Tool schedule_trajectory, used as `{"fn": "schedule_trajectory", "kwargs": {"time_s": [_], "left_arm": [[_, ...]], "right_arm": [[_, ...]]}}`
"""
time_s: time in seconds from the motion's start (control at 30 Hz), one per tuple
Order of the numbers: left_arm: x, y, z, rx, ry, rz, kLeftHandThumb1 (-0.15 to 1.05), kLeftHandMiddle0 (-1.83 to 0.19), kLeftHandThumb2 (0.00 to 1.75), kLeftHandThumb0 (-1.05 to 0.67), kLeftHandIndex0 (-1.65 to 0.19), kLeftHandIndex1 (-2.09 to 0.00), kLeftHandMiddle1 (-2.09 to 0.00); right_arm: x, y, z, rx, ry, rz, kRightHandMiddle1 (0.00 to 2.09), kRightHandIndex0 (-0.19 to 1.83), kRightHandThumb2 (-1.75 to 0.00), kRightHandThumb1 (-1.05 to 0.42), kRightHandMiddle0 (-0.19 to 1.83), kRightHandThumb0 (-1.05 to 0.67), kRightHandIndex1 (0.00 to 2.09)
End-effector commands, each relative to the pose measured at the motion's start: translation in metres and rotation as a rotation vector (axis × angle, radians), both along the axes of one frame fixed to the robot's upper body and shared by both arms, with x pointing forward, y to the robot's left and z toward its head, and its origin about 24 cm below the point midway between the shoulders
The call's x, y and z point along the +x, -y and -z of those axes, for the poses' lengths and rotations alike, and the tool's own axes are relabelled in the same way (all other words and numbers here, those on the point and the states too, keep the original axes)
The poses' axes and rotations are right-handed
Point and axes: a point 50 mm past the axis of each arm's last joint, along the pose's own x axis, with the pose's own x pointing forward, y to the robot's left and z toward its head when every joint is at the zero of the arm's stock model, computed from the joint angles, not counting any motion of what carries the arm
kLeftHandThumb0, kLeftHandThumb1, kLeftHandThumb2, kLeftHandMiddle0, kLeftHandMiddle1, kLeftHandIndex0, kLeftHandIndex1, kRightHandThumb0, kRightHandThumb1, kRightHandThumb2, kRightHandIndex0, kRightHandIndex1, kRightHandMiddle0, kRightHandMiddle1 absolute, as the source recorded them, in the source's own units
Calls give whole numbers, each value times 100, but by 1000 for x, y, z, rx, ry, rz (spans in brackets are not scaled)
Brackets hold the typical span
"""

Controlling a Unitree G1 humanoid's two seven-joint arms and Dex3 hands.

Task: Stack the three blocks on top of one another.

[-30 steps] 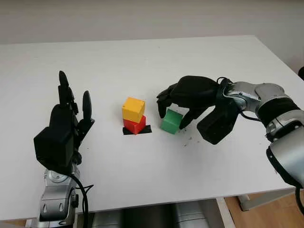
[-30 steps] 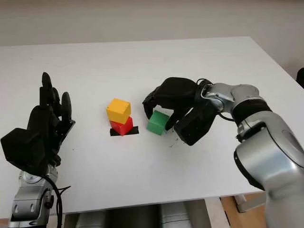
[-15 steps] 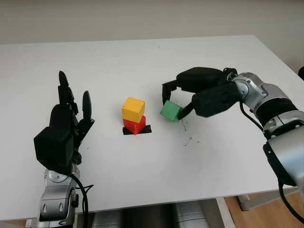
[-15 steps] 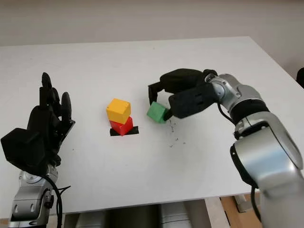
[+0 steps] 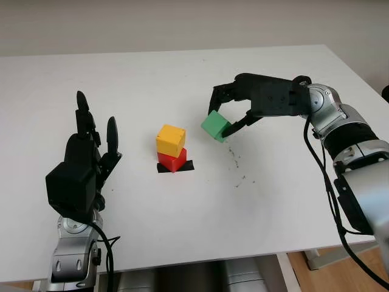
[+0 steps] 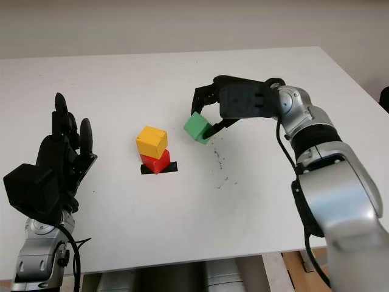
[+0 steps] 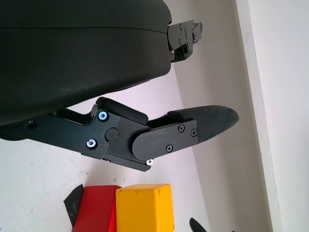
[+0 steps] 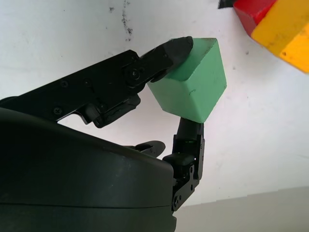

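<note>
A yellow block (image 5: 171, 140) sits on a red block (image 5: 173, 160) over a black tape mark (image 5: 188, 165) near the table's middle. My right hand (image 5: 226, 113) holds a green block (image 5: 216, 126) in the air, a little to the right of the stack and about level with the yellow block. In the right wrist view the green block (image 8: 191, 88) is pinched between fingertips (image 8: 175, 49), with the stack (image 8: 275, 21) beyond it. My left hand (image 5: 79, 167) stands open and raised at the table's front left, apart from the blocks.
The white table (image 5: 182, 79) stretches wide behind the stack. Small dark scuff marks (image 5: 237, 167) lie on it right of the stack. The table's front edge (image 5: 200, 258) runs close to me.
My right hand has lifted the green block off the table and carried it up and slightly left toward the stack. The left hand and the yellow-on-red stack have not moved.
</note>
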Motion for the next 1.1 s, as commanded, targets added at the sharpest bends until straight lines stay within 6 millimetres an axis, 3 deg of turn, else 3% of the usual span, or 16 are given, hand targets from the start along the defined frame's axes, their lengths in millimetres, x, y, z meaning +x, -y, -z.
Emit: {"fn": "schedule_trajectory", "kwargs": {"time_s": [0.0, 0.2, 0.63, 0.9, 1.07], "left_arm": [[2, 1, -4, 5, 18, 5, 105, 19, 65, -73, 19, 0, 0], [0, 1, -3, -2, 22, 6, 105, 19, 66, -71, 19, 0, 0], [-1, 1, -1, -25, 22, -3, 105, 19, 64, -72, 19, 0, 0], [-4, 1, -2, -35, 23, 3, 105, 19, 65, -73, 19, 0, 0], [-4, 0, -1, -41, 23, 0, 105, 19, 66, -73, 19, 0, 0]], "right_arm": [[2, -5, -24, 77, 42, -12, 140, 39, -6, -94, 36, -38, 5], [3, -10, -39, 384, -49, -51, 166, 31, -6, -99, 22, -34, 1], [2, -31, -34, 643, -144, -116, 173, 23, -6, -102, 16, -39, 0], [-6, -59, -10, 749, -248, -181, 178, 22, -6, -105, 10, -37, 2], [-8, -70, 9, 790, -323, -176, 175, 23, -5, -101, 18, -40, 3]]}}
